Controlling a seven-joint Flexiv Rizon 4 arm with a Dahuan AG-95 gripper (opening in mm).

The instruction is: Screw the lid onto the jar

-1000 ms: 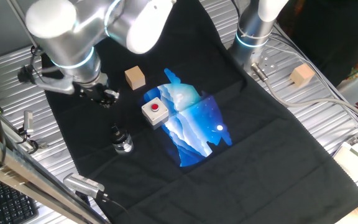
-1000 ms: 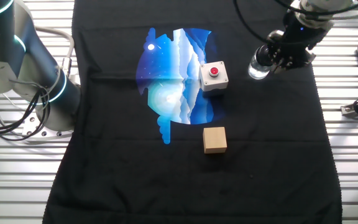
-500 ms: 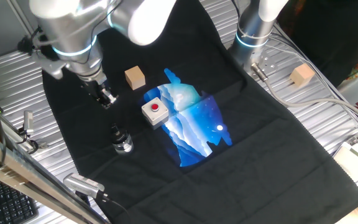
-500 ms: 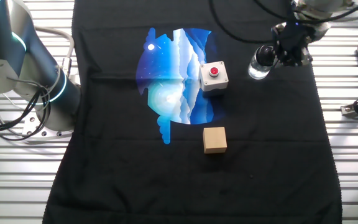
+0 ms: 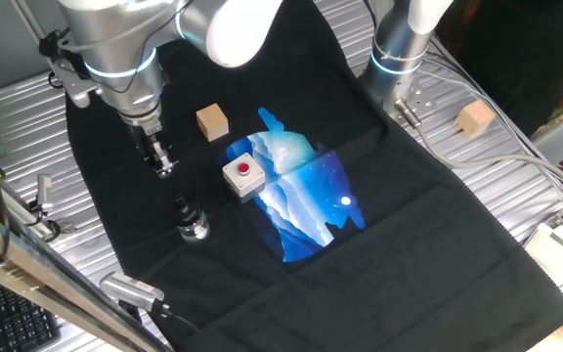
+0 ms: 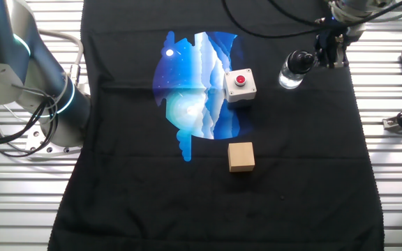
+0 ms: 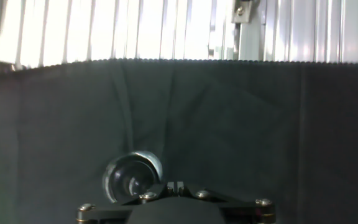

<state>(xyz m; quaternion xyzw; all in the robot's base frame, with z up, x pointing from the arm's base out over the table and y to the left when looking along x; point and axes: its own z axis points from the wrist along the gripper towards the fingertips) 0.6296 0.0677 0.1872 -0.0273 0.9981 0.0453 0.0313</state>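
Hand view shows the jar (image 7: 131, 177) just below the hand (image 5: 163, 162), sitting on the black-clothed surface (image 6: 292, 174). The lid (image 6: 300, 60) looks already on it. Hand's off the jar; its fingers are closed. Probably nearly done.

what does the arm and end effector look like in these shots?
The arm is glossy silver-grey with bulky rounded joints, a white rounded cover and a thin blue-lit ring at the wrist. The end effector is small and black, with two slim dark fingers. In the hand view only its black base with silver screws shows.
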